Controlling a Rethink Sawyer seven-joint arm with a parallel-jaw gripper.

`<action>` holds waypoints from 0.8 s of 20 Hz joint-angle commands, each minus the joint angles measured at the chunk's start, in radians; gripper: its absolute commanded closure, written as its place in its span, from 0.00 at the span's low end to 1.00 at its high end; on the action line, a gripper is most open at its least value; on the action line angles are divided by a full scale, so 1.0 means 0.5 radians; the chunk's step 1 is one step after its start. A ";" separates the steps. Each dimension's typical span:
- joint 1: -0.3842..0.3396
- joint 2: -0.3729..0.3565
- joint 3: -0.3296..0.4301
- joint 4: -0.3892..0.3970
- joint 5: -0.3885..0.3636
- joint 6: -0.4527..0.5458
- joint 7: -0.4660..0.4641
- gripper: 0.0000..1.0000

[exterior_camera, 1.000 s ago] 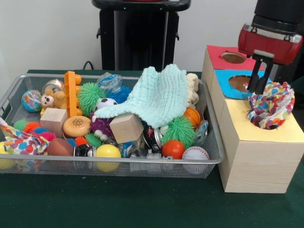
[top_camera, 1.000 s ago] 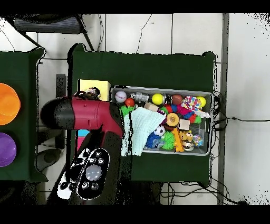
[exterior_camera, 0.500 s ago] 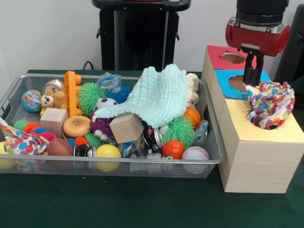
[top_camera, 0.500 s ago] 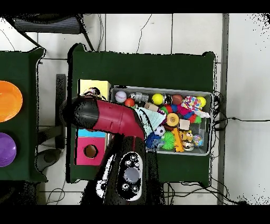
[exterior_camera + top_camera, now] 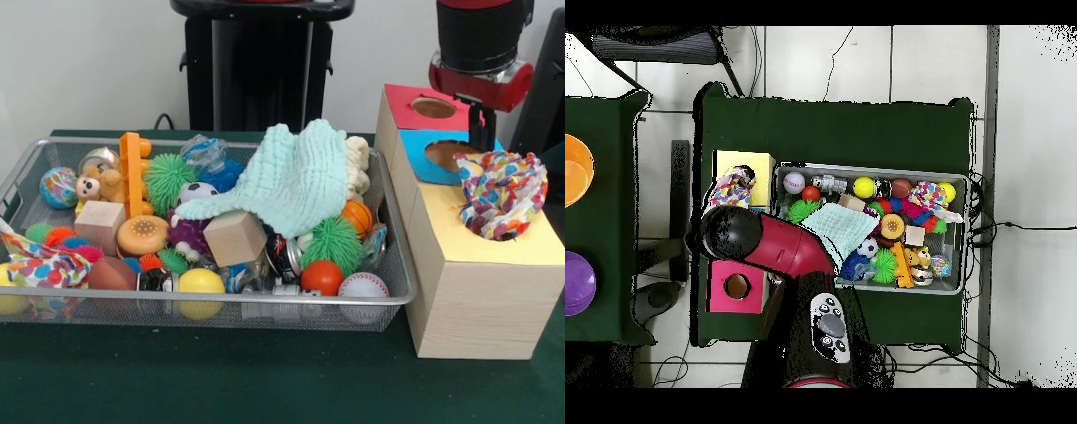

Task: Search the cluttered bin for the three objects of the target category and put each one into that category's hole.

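front view shows the multicoloured cloth (image 5: 501, 194) bunched in the mouth of the yellow-topped hole (image 5: 494, 231) of the wooden sorting box (image 5: 472, 300), half in and half spilling over the rim, so the drop looks made but not finished (the fabric has not sunk through). the gripper (image 5: 482, 128) hangs just above and behind it, over the blue section (image 5: 441, 155), holding nothing that i can see; only one dark shape shows below the red wrist, so i cannot tell whether it is open or closed. my guess is the step in hand is the release of a cloth item, and the next move calls for either a push down on the bundle or a trip to the wire bin (image 5: 388, 296) for another cloth, likely the mint knitted cloth (image 5: 296, 177) lying over the toys. a second patterned cloth (image 5: 40, 263) sits at the bin's corner, cut by the frame edge. overhead, the arm (image 5: 780, 250) hides the gripper and the blue hole.
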 commanded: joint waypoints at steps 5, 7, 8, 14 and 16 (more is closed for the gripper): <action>-0.167 -0.084 0.464 0.399 0.222 -0.103 0.085 1.00; -0.213 -0.102 0.532 0.422 0.249 -0.186 0.075 1.00; -0.238 -0.108 0.559 0.424 0.254 -0.222 0.067 1.00; -0.269 -0.098 0.503 0.268 0.112 -0.235 0.076 1.00; -0.274 -0.095 0.485 0.231 0.074 -0.252 0.075 1.00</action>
